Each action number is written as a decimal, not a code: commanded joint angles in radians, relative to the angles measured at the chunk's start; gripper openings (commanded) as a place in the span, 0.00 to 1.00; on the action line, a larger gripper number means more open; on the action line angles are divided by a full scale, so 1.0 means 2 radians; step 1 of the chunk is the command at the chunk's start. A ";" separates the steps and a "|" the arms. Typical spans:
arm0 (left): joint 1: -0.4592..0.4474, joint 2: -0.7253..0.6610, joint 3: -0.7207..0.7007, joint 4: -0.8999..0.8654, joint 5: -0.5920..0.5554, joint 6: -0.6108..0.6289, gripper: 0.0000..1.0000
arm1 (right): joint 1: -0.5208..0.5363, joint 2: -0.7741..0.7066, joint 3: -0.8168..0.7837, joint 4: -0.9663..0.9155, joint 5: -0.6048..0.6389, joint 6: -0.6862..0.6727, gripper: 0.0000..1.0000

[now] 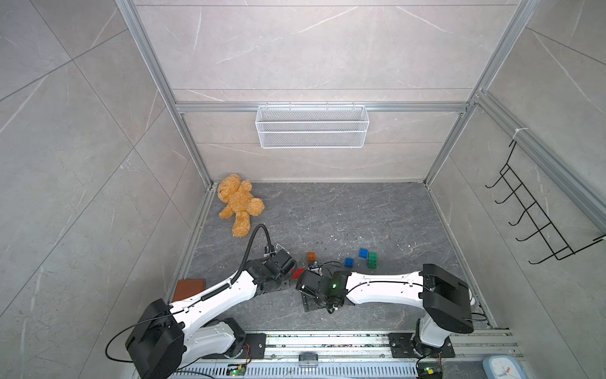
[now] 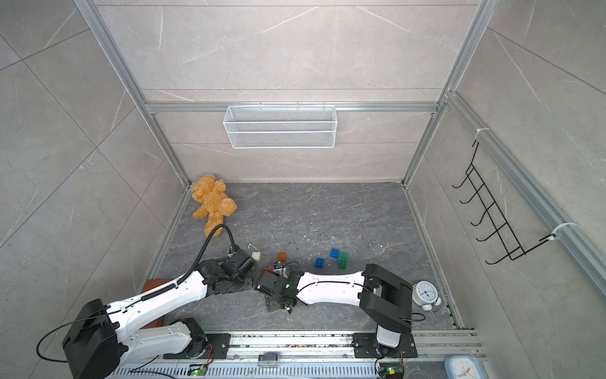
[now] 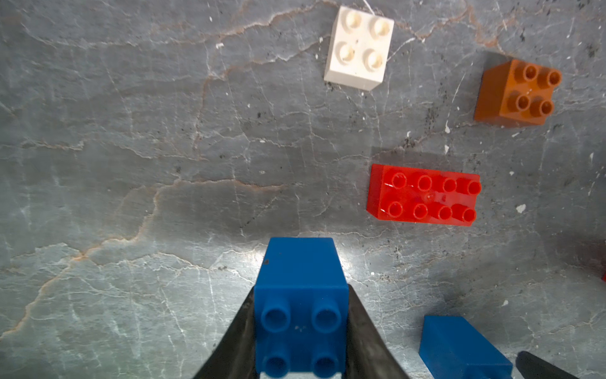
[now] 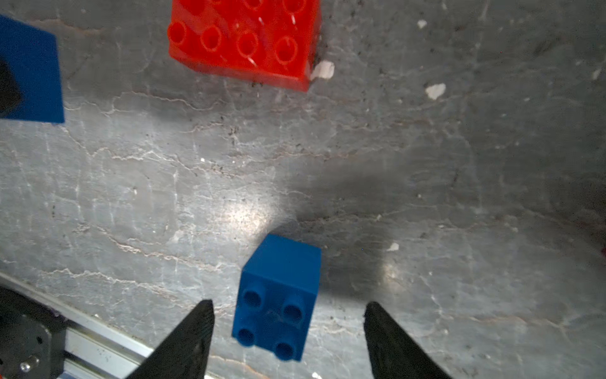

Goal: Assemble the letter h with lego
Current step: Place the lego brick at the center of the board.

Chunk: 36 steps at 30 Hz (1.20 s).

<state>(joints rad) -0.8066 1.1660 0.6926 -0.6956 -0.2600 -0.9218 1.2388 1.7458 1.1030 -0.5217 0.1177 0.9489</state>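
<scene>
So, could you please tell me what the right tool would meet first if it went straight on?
The right tool would likely meet the small blue studded plastic brick between its open fingers; depth is unclear.

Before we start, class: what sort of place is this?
Probably a robot test booth: two robot arms mounted on a rail, a metal frame around the table, toy bricks scattered on it.

A fluffy tan teddy bear [image 1: 241, 203] lies far left on the dark grey stone tabletop [image 1: 328, 213], while a brown square plastic brick [image 1: 312, 256], a blue square brick [image 1: 349, 262] and a second blue brick [image 1: 363, 253] just beside a long green brick [image 1: 373, 260] sit beyond the left arm [image 1: 223, 292] and right arm [image 1: 383, 285], a red brick [image 1: 298, 273] partly hidden between their wrists.
</scene>
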 commanded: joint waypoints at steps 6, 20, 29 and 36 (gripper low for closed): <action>-0.007 -0.023 -0.030 0.007 -0.005 -0.030 0.00 | -0.002 0.021 -0.005 0.012 -0.001 -0.007 0.58; -0.013 -0.018 -0.052 0.052 0.020 -0.043 0.00 | -0.002 0.011 -0.003 -0.007 0.022 -0.003 0.23; -0.034 0.040 -0.026 0.091 0.025 -0.049 0.00 | -0.005 -0.047 0.000 -0.068 0.083 -0.008 0.00; -0.043 0.101 0.010 0.114 0.021 -0.041 0.00 | -0.027 -0.106 -0.012 -0.096 0.098 -0.014 0.00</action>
<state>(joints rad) -0.8879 1.3354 0.6716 -0.5011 -0.2161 -1.0069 1.2011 1.5860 1.1027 -0.6521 0.2684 0.9386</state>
